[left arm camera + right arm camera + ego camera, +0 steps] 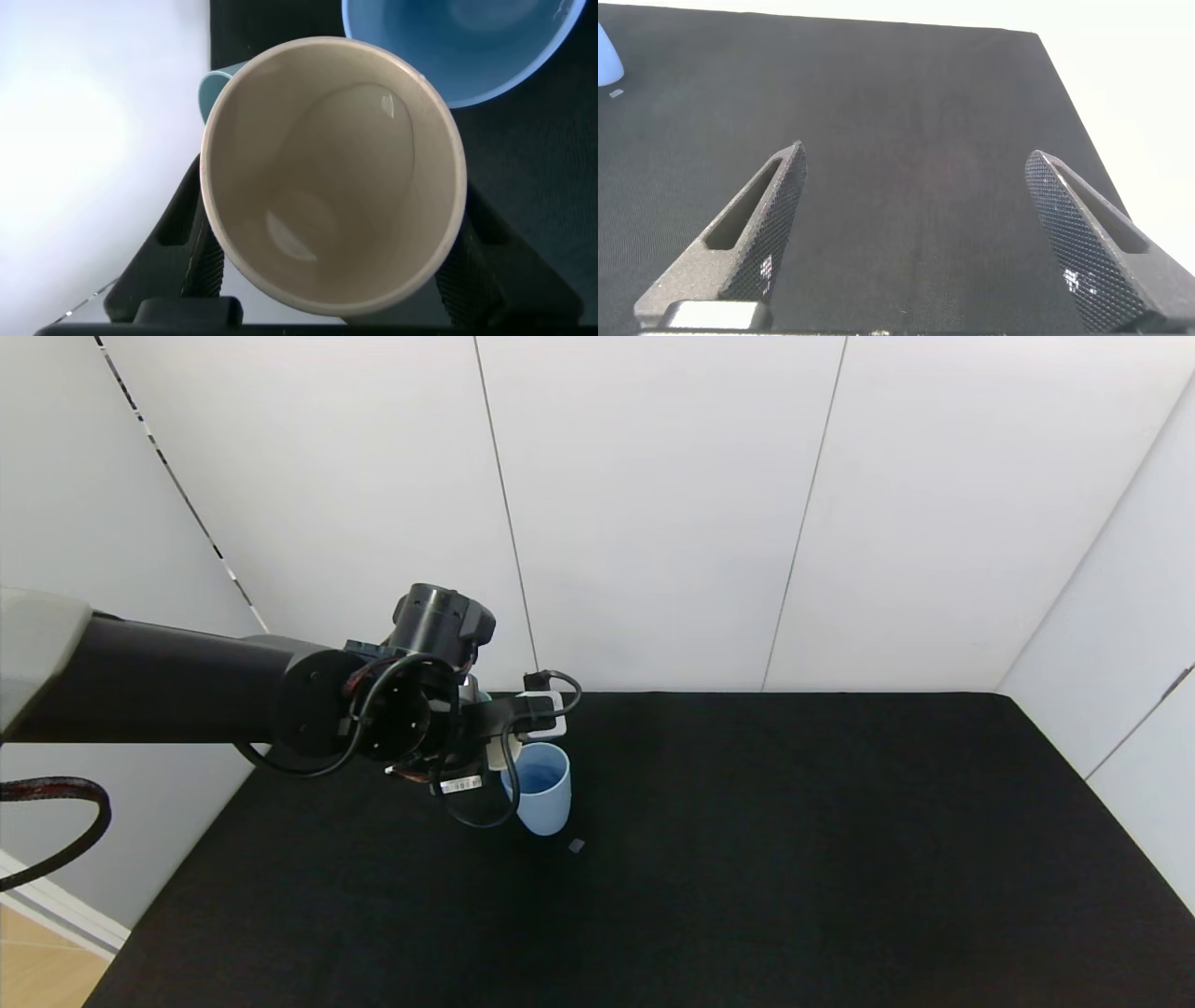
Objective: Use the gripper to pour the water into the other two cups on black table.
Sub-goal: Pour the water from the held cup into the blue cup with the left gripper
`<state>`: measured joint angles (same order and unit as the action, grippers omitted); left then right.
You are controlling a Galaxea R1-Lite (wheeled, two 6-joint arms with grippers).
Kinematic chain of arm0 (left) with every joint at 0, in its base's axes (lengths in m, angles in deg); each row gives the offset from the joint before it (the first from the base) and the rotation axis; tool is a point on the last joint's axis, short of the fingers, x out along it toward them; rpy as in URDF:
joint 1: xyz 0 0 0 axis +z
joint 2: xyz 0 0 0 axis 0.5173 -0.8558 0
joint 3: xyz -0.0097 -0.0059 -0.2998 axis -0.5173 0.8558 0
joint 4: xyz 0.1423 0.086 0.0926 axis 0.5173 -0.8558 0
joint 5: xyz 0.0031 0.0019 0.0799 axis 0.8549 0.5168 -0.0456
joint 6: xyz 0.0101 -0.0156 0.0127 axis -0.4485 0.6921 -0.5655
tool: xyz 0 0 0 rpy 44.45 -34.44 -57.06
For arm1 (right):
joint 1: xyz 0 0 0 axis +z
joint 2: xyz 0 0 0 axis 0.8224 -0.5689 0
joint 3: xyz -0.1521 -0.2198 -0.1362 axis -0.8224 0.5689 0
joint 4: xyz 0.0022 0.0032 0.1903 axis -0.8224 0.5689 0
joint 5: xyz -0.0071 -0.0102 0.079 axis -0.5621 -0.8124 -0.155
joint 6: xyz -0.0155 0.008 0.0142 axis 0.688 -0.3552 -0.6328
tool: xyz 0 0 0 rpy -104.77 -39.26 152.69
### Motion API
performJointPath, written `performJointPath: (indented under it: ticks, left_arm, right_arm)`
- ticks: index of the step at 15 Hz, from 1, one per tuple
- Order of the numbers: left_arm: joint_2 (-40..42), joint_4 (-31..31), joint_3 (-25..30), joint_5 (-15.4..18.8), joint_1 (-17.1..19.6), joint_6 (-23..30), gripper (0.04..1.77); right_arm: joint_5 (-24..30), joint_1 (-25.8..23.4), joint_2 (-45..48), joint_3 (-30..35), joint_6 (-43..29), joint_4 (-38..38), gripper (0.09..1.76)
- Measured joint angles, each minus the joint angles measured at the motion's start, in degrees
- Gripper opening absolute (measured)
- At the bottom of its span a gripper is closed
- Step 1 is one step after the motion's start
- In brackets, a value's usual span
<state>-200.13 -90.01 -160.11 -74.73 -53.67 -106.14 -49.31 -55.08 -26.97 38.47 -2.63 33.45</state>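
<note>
My left gripper (509, 726) is shut on the cream-beige cup (332, 177) and holds it tipped, mouth toward the wrist camera, right beside and above the light blue cup (540, 789). The black fingers (192, 247) press on both sides of the cream cup. A little clear water (290, 238) lies low inside it. The blue cup (458, 47) stands upright on the black table (794, 821), and its inside looks wet. A sliver of the sage green cup (213, 89) shows behind the cream cup. My right gripper (915, 233) is open and empty over bare table.
A small grey tag (576, 846) lies on the table just in front of the blue cup. White wall panels stand behind the table's far edge. The blue cup's edge shows far off in the right wrist view (605, 56).
</note>
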Motion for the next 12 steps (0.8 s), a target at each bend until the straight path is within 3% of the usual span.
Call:
performJointPath:
  ticks: [5, 8, 12]
  left_arm:
    - [-0.2, 0.0, -1.5, -0.6, -0.1, -4.4, 1.24]
    - [-0.2, 0.1, -2.0, -3.5, -0.1, -7.4, 1.24]
    - [-0.3, 0.1, -2.2, -4.8, -0.4, -8.9, 1.24]
  right_arm:
    - [0.0, 0.0, 0.0, 0.0, 0.0, 0.0, 1.71]
    - [0.0, 0.0, 0.0, 0.0, 0.0, 0.0, 1.71]
    - [0.0, 0.0, 0.0, 0.0, 0.0, 0.0, 1.71]
